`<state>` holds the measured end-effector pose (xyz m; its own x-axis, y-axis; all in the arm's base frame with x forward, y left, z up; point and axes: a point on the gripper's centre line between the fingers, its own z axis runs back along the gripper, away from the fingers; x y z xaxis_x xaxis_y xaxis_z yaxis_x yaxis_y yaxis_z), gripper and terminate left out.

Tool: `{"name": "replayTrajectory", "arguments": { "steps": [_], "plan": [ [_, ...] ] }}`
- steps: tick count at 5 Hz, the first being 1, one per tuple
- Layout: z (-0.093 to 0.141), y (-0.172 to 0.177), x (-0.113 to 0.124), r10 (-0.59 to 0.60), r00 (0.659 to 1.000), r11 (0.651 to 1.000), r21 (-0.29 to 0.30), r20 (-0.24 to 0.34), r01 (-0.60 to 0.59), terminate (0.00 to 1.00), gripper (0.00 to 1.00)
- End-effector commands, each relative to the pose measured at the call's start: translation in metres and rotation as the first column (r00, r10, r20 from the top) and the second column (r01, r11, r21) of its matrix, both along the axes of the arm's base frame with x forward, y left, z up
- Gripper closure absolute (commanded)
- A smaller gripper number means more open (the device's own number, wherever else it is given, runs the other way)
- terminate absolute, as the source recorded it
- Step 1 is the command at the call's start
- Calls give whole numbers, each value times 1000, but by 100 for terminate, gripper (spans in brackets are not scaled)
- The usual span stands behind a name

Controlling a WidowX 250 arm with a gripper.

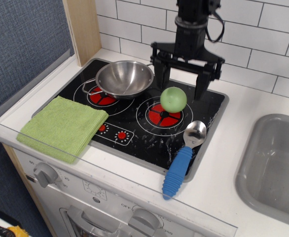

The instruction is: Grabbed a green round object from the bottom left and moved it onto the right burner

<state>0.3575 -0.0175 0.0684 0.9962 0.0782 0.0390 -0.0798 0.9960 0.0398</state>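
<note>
The green round object [173, 99], a smooth pale-green ball, rests on the right burner [162, 115] of the black toy stove, at the burner's far right side. My gripper [182, 79] hangs above and just behind the ball. Its two black fingers are spread wide, one to the ball's left and one to its right, and they do not touch the ball. The gripper is open and empty.
A steel pan [124, 78] sits on the left burner. A folded green cloth [63, 127] lies at the stove's front left. A spoon with a blue handle [183, 160] lies at the stove's front right edge. A grey sink [275, 168] is at the right. A tiled wall stands behind.
</note>
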Motion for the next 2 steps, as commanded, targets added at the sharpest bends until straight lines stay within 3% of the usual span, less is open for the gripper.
{"name": "replayTrajectory", "arguments": {
  "steps": [1,2],
  "plan": [
    [22,0,-8,-19,999,1000,1,48,19,0,0],
    [22,0,-8,-19,999,1000,1,48,19,100,0]
  ]
}}
